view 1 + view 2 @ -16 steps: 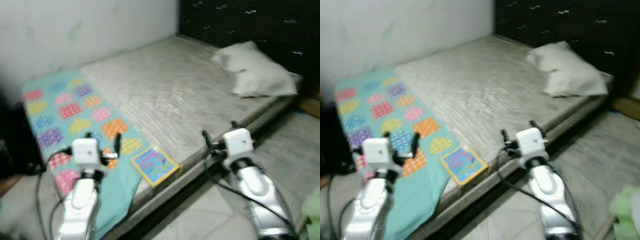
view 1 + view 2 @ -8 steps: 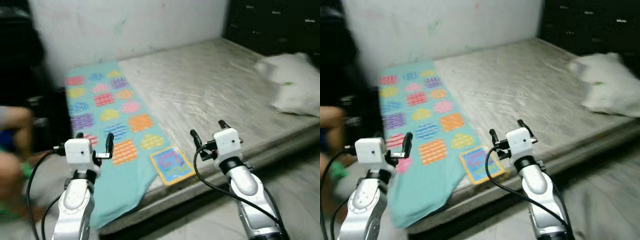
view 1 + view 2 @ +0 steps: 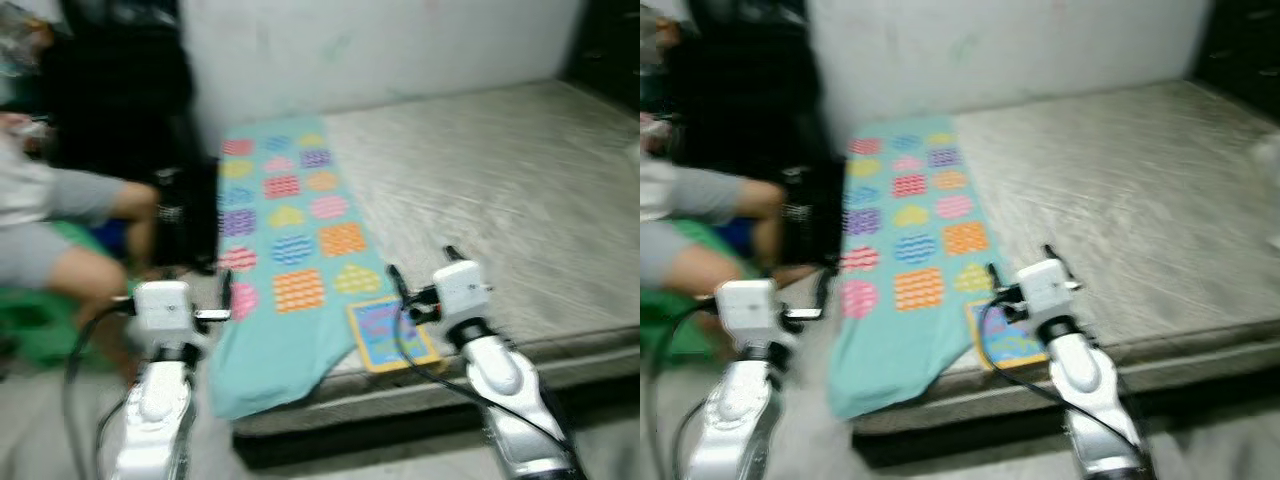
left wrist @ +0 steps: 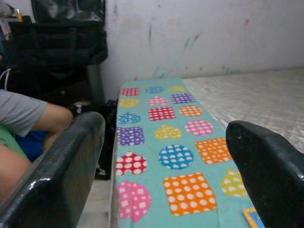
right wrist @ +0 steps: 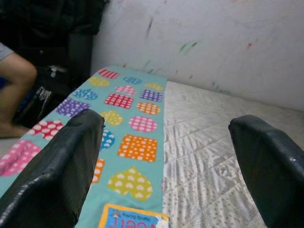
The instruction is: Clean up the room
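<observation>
Bedding takes up most of what we see: a low bed (image 3: 520, 190) with a pale quilted mattress runs along the white wall (image 3: 380, 45), and a teal blanket (image 3: 290, 250) patterned with coloured hearts and squares lies across its near-left part, one corner drooping over the edge toward the floor. Off our left side a person (image 3: 60, 220) sits beside dark furniture (image 3: 120, 110), a bare knee reaching toward the blanket's far edge. We hold both arms raised in front of us with nothing in either. Our left gripper (image 4: 166, 156) hovers over the floor just off the hanging blanket corner, its fingers (image 4: 61, 161) spread wide; our right gripper (image 5: 161, 156) hovers above the mattress edge, its fingers (image 5: 57, 156) likewise spread wide and empty. Smallest of all, and in our judgement the thing to tidy, is a thin children's book (image 3: 388, 332) with a yellow border, lying flat on the blanket's near corner right at the bed's edge. It sits just below and slightly to the left of our right gripper, well apart from the left one, so the right arm is clearly nearer. Its long axis runs roughly away from us, so the fingers would need to close across its shorter width.
</observation>
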`<state>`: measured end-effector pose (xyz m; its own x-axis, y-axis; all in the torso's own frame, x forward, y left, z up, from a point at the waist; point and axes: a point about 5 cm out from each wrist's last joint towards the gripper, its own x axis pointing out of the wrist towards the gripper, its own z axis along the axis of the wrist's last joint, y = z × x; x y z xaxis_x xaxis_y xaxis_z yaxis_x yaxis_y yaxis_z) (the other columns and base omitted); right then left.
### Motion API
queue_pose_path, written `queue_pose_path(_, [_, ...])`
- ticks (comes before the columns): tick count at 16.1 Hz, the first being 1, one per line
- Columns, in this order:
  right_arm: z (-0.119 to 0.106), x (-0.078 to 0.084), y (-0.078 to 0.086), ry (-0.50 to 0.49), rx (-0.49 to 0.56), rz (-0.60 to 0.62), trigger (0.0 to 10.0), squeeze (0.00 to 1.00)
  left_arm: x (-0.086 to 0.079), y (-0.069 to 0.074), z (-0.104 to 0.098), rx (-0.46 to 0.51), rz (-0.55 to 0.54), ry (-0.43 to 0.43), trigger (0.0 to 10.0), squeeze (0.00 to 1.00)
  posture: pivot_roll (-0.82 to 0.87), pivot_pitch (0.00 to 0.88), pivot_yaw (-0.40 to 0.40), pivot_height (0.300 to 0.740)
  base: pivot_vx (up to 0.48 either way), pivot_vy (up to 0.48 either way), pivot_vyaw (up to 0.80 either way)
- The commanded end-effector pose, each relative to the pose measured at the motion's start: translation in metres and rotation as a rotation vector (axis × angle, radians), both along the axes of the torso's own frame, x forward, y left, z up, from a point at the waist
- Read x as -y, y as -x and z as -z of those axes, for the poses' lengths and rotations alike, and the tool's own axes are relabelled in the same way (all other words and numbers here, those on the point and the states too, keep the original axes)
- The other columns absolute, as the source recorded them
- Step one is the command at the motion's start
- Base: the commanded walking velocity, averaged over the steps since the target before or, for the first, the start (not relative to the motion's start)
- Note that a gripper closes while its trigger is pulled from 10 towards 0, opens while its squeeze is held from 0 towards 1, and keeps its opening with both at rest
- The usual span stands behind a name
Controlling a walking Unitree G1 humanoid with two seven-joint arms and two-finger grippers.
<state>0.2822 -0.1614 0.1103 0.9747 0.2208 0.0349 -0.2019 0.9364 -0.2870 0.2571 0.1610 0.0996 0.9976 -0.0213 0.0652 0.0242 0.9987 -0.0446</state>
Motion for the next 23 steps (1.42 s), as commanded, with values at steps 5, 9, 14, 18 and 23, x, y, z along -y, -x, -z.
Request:
queue_pose_path(5, [-0.002, -0.0062, 0.0002, -0.018, 0.013, -0.011, 10.0, 0.0, -0.0077, 0.0, -0.0009, -0.002, 0.0, -0.011, 10.0, 0.0, -0.2, 0.0, 0.073, 0.74, 0.0, 0.0, 0.8])
queue_pose_path(9, [-0.0024, -0.0059, -0.0002, -0.028, 0.016, -0.013, 10.0, 0.0, -0.0075, -0.0001, -0.0012, -0.002, 0.005, -0.004, 10.0, 0.0, -0.2, 0.0, 0.072, 0.74, 0.0, 0.0, 0.39])
queue_pose_path(14, [-0.0012, -0.0063, -0.0003, -0.052, 0.008, -0.001, 10.0, 0.0, -0.0063, 0.0001, -0.0027, 0.004, 0.03, 0.013, 10.0, 0.0, -0.2, 0.0, 0.075, 0.74, 0.0, 0.0, 0.0])
queue_pose_path(18, [-0.0013, -0.0062, 0.0, -0.057, 0.011, 0.0, 10.0, 0.0, -0.0059, 0.0001, -0.0023, 0.002, 0.036, 0.017, 10.0, 0.0, -0.2, 0.0, 0.078, 0.74, 0.0, 0.0, -0.5])
queue_pose_path(23, [-0.0017, -0.006, -0.0008, -0.057, 0.017, 0.006, 10.0, 0.0, -0.0051, -0.0002, -0.0031, 0.006, 0.045, 0.021, 10.0, 0.0, -0.2, 0.0, 0.081, 0.74, 0.0, 0.0, 0.0])
